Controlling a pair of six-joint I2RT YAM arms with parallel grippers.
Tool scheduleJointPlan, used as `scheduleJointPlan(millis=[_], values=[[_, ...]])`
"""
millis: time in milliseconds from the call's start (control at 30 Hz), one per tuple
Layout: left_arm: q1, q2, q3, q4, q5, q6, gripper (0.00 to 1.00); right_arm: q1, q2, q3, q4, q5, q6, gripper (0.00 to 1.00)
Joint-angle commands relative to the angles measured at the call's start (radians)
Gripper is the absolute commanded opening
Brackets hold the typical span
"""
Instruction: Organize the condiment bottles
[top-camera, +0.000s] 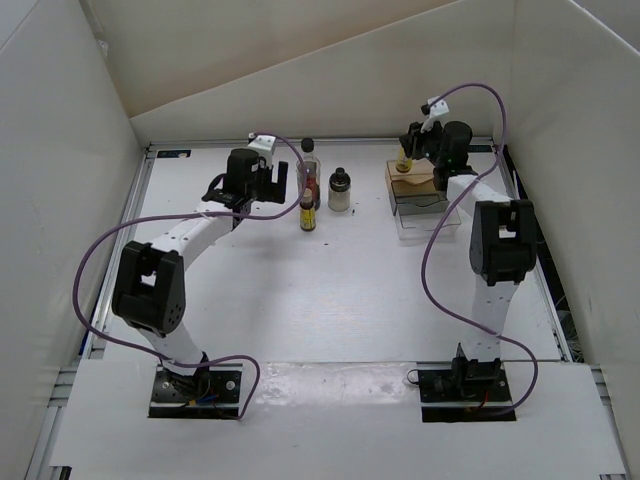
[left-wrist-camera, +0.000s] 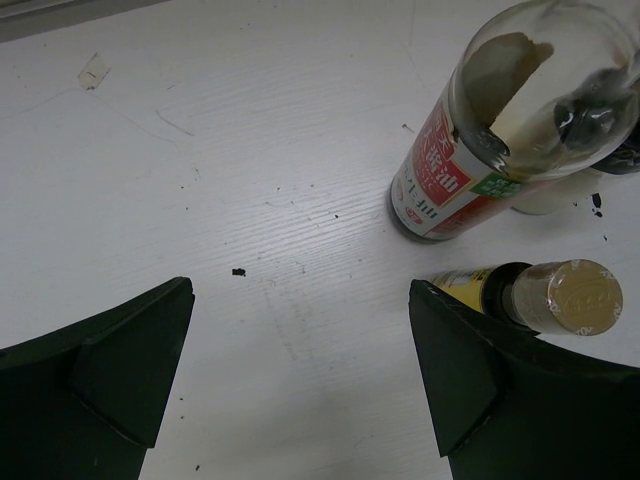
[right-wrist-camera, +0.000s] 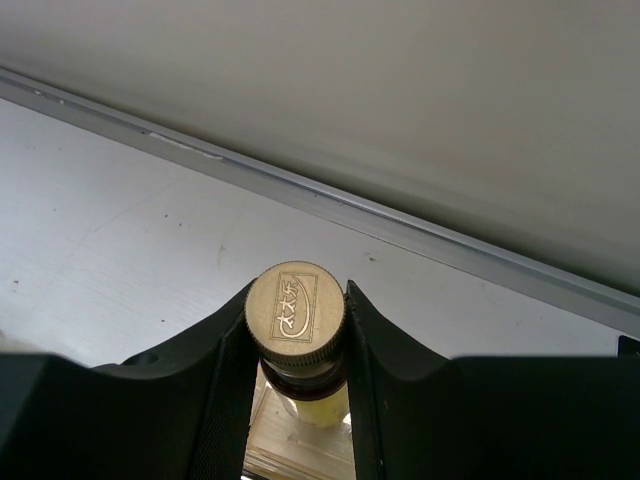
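Note:
A tall clear bottle (top-camera: 309, 175) with a black cap and a red label stands at the back middle of the table. A squat whitish bottle (top-camera: 339, 190) is to its right and a small yellow bottle (top-camera: 308, 215) just in front. My left gripper (top-camera: 247, 192) hangs open to their left. In the left wrist view the left gripper (left-wrist-camera: 300, 350) holds nothing, with the tall bottle (left-wrist-camera: 450, 180) and small yellow bottle (left-wrist-camera: 570, 297) beyond its right finger. My right gripper (top-camera: 405, 150) is shut on a second yellow bottle (top-camera: 403, 162) over the clear box (top-camera: 420, 205); the right gripper (right-wrist-camera: 298, 300) clamps this yellow bottle's neck (right-wrist-camera: 296, 310) below its gold cap.
The clear plastic box with tan backing sits at the back right, close to the table's metal rear edge (right-wrist-camera: 400, 225) and the white back wall. White walls close in both sides. The right arm's purple cable (top-camera: 440, 250) loops over the table.

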Motion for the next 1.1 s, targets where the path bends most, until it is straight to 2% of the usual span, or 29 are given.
scheduleJointPlan(millis=[0,567,967,1000,1067], values=[[0.004,0.006,0.042,-0.002,0.009,0.009,1.00,-0.004,0.007,0.027,0.140,-0.006,0.023,0.00],[0.007,0.038,0.062,-0.010,0.009,0.007,1.00,0.000,0.050,-0.077,0.229,-0.003,0.049,0.00],[0.007,0.028,0.041,-0.004,0.003,0.007,1.00,0.004,0.048,-0.125,0.227,-0.002,0.047,0.00],[0.007,0.026,0.041,-0.007,0.003,0.007,1.00,0.003,0.045,-0.123,0.221,-0.006,0.049,0.13],[0.007,0.024,0.039,-0.005,0.003,0.009,1.00,0.006,0.039,-0.131,0.223,0.000,0.046,0.31]])
